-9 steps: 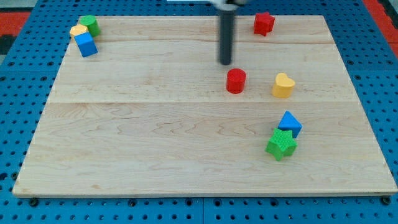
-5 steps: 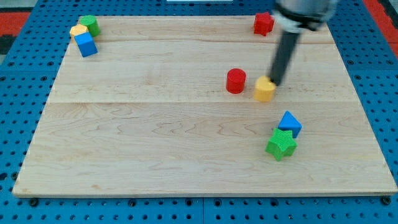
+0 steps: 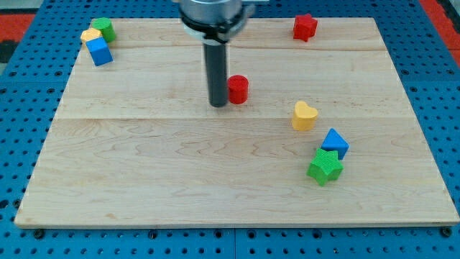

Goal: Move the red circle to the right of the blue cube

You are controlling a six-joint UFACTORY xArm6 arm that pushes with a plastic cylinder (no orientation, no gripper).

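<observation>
My tip (image 3: 218,103) sits just left of the red circle (image 3: 238,88), touching or nearly so; no pincer here. Blue cube (image 3: 99,52) far at view's top left.

Arm's end piece: a straight, round rod, dark grey to black, smooth, with a faint lighter sheen down its length. Above it, at the view's top, a wider round collar, dark with a paler grey band, cut off by the frame edge. My tip (image 3: 218,105) is a blunt, flat end, same dark colour; no cables, screws or markings can be made out.
</observation>
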